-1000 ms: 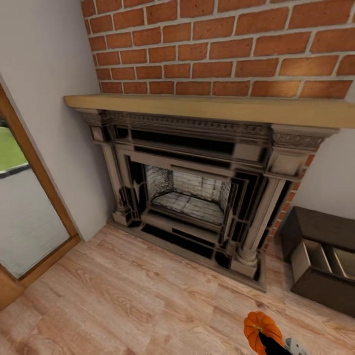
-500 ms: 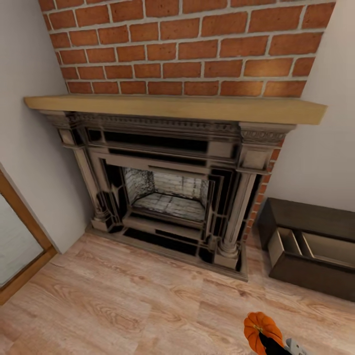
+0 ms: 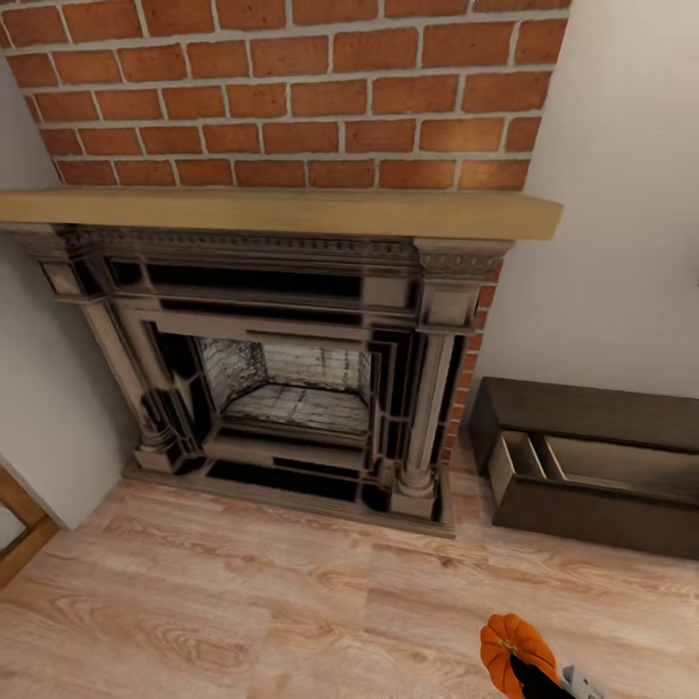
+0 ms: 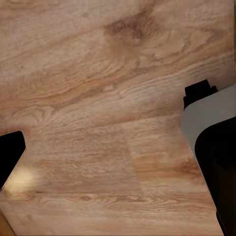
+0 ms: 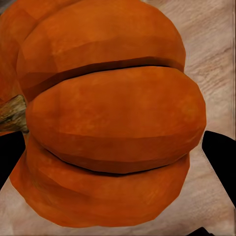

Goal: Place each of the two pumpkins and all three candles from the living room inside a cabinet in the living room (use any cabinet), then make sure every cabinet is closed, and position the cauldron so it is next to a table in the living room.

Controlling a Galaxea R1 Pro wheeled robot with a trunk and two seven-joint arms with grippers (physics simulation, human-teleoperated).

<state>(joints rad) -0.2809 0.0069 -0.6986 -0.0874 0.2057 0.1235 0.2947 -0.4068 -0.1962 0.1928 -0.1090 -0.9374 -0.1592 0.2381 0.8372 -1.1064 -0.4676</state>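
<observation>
Right gripper (image 5: pixel 118 142) low over wood floor (image 3: pixel 243 602), clamped on pumpkin (image 3: pixel 515 649). Left gripper (image 4: pixel 113 142) fingers apart, nothing held. Cabinet (image 3: pixel 592 413) drawer open.

Pumpkin (image 3: pixel 513 649): one, orange, at the lower right of the head view, large in the right wrist view; fireplace (image 3: pixel 282 374): one, centre of the frame, with one wooden mantel shelf (image 3: pixel 282 211) across it; columns (image 3: pixel 422 417) on its surround: two counted, one each side; cabinet (image 3: pixel 592 466): one, dark brown, at the right edge, one drawer (image 3: pixel 582 466) standing open with two pale compartments visible; door frame (image 3: pixel 19 519): one, lower left.
</observation>
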